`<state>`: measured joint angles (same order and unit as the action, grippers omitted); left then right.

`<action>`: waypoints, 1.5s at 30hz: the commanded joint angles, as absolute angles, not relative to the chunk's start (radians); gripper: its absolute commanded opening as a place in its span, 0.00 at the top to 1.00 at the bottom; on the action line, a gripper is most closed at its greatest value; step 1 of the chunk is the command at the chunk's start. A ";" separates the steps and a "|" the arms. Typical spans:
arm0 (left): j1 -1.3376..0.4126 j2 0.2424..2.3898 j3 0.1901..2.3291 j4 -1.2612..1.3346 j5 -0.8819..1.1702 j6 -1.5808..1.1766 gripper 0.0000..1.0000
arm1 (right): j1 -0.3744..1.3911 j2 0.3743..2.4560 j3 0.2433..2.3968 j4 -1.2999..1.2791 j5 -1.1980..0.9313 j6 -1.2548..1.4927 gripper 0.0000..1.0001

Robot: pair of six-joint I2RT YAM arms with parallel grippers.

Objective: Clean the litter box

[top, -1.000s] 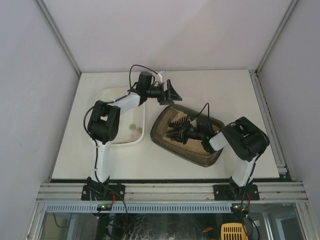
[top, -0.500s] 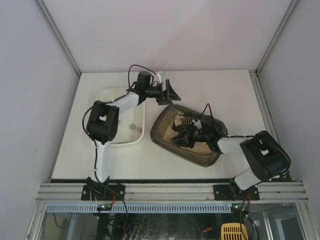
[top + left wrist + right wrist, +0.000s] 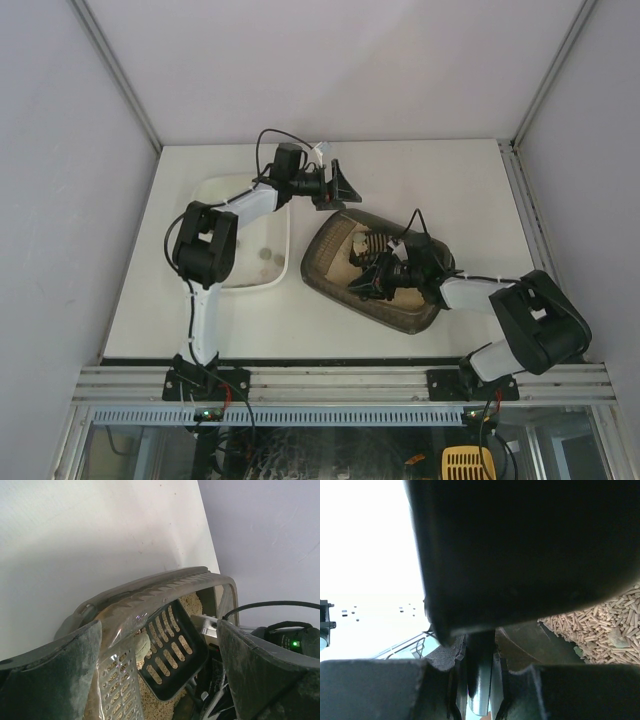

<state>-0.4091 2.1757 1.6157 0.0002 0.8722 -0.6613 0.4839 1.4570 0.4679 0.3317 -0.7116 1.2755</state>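
Note:
The dark brown-grey litter box (image 3: 420, 310) with beige pellet litter sits right of centre. My right gripper (image 3: 388, 272) is inside it, shut on the handle (image 3: 481, 680) of a black slotted scoop (image 3: 362, 278). The scoop's underside (image 3: 530, 545) fills the right wrist view, with pellets (image 3: 602, 625) beside it. My left gripper (image 3: 345, 185) is open and empty, just beyond the box's far rim (image 3: 150, 587). In the left wrist view the gripper (image 3: 157, 630) frames the scoop (image 3: 172, 650), which has a pale clump (image 3: 142, 645) at its edge.
A plain white tray (image 3: 225, 195) stands left of the litter box, under the left arm, with a few small clumps (image 3: 266, 257) in it. Side walls bound the table, and a metal rail (image 3: 340, 385) runs along the near edge.
The right arm's elbow has swung down and to the right, and the gripper with the scoop has shifted a little rightward inside the litter box. The left arm has stayed put.

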 commanded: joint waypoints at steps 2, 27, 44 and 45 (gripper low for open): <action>-0.410 2.094 1.591 -0.046 0.909 -0.624 0.00 | 0.479 1.432 0.463 0.301 -0.737 1.185 1.00; -0.392 2.046 1.699 -0.309 0.823 -0.497 0.00 | 0.470 1.113 0.406 0.075 -0.702 0.927 1.00; -0.353 1.838 1.510 -0.478 0.765 -0.308 0.00 | 0.455 1.052 0.131 0.702 -0.757 1.037 1.00; -0.353 1.820 1.506 -0.507 0.753 -0.279 0.00 | 0.456 1.032 0.144 0.645 -0.749 1.005 1.00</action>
<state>-0.3618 1.9324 1.5391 -0.4213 0.8001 -0.4084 0.4458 1.0977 0.1307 0.6323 -0.7086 1.0641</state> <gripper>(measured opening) 0.996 0.151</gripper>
